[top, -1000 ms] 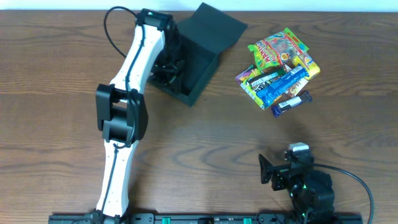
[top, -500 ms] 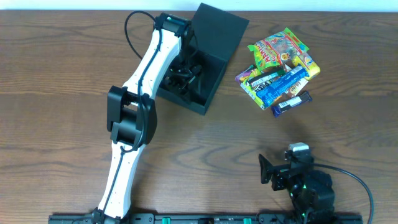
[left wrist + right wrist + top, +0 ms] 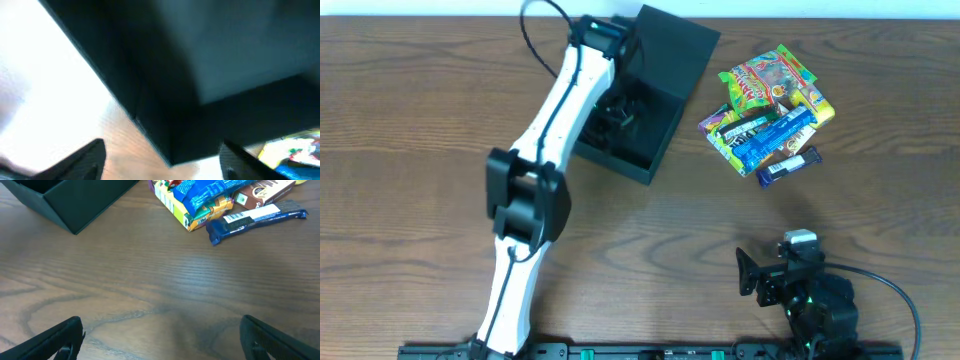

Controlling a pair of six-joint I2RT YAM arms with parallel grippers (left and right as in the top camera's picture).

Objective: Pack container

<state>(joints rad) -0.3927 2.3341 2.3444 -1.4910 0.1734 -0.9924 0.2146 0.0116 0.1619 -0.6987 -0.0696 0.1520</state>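
Overhead, container [image 3: 655,130]: dark square box at the upper centre of the worktop [image 3: 420,150], with its flap lid [image 3: 678,45] raised on the far side.
Overhead, left claw [image 3: 618,110]: inside the container's open tray; jaws hard to read from here.
Overhead, snack packets [image 3: 770,110]: heaped at upper right, apart from the container.
Overhead, right claw [image 3: 752,272]: lower right, above bare wood.
Left wrist, left claw: fingers spread wide, gripping nothing; the container's dark wall and corner, blurred, fill most of the frame.
Right wrist, right claw: fingers wide apart, empty; the container's corner is at upper left and the snack packets at upper right.
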